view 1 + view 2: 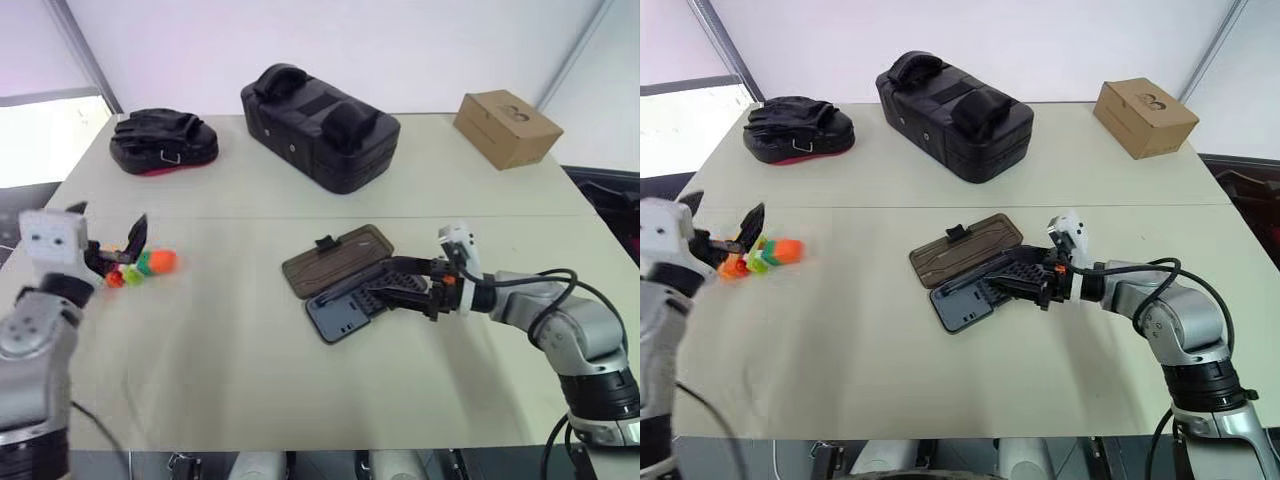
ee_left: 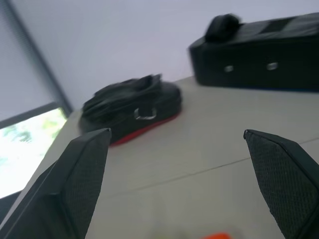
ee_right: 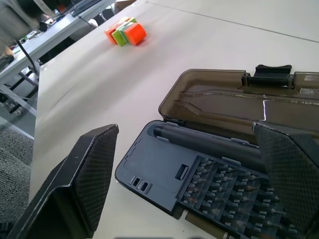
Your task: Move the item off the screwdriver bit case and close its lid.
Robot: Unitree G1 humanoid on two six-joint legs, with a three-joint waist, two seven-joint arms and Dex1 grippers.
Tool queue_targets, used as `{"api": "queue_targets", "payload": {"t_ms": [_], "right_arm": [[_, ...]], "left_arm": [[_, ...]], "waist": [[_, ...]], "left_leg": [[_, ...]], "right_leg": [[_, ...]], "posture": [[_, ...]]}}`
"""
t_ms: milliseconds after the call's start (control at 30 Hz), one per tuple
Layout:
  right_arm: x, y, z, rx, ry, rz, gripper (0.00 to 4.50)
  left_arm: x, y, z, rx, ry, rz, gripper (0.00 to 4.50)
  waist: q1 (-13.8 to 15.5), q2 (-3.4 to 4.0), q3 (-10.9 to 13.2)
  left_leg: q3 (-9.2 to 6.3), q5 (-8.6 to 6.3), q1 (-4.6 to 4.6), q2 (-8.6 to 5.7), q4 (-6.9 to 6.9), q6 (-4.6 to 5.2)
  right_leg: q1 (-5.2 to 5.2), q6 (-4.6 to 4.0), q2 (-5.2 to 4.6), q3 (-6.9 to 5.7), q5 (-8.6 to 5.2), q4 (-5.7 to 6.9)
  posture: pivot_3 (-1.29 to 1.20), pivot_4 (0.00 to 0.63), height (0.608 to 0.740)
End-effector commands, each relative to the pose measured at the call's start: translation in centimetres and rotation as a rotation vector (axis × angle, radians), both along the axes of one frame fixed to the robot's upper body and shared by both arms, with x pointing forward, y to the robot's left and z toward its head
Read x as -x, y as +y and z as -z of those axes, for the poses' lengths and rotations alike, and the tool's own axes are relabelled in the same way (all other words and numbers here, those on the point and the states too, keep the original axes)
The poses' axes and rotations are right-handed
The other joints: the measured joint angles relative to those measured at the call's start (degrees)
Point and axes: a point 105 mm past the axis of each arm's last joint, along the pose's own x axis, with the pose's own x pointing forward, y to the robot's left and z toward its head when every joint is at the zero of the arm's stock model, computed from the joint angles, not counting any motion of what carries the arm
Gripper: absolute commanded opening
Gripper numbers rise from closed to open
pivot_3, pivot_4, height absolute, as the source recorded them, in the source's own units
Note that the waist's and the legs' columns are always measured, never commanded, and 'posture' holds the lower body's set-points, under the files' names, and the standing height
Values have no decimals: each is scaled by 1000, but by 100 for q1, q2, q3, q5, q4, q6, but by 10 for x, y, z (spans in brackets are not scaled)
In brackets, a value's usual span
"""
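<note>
Toy blocks (image 1: 143, 266) on desk (image 1: 250, 380), far left side, well apart from bit case (image 1: 352, 300); orange, green and red pieces visible. Left end effector (image 1: 122, 248) raised just above and beside blocks, fingers (image 2: 84, 174) spread wide, nothing between them; contact with blocks not discernible.

Bit case at desk centre, base lying open, rows of small bits exposed in wrist view (image 3: 224, 194). Lid (image 1: 337, 258) folded back flat on desk behind base, smoky brown, black latch tab (image 3: 271, 71) at far edge. Nothing resting on case.

Right end effector (image 1: 425, 290) at right end of case, low over bit rows, fingers (image 3: 94, 169) wide apart, straddling base without gripping it.

Along far edge of desk: small black pad with red underside (image 1: 163, 140) at left, large black padded bag (image 1: 318, 125) in middle, cardboard box (image 1: 507, 128) at right.
</note>
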Motion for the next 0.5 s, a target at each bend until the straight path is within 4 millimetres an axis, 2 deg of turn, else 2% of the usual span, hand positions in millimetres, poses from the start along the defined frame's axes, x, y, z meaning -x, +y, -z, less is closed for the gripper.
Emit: {"api": "queue_targets", "payload": {"t_ms": [33,233,333,500], "right_arm": [[-1,-3,-12,-12,-58,6,4500],[-3,-14,-24,6,-99,36,4500],[-2,-17,-30,20,-120,42,4500],[19,-24,-35,82,-124,-5,4500]], "left_arm": [[-9,-18,-14,29,8,127,4458],[-30,-44,16,45,165,349,4458],[-42,-54,25,33,208,440,4458],[-88,-101,44,-63,315,655,4458]], "waist": [[7,0,1],[-16,0,2],[-16,0,4],[88,1,4]], "left_leg": [[0,0,1,-1,0,0],[2,0,1,-3,1,1],[2,0,1,-2,0,1],[-3,3,-4,-23,6,-2]], "right_leg": [[2,0,1,-1,0,0],[4,19,14,-1,10,-2],[3,18,24,-2,10,-3],[18,18,26,-19,10,-5]], "posture": [[0,150,740],[0,150,740],[0,150,740],[0,150,740]]}}
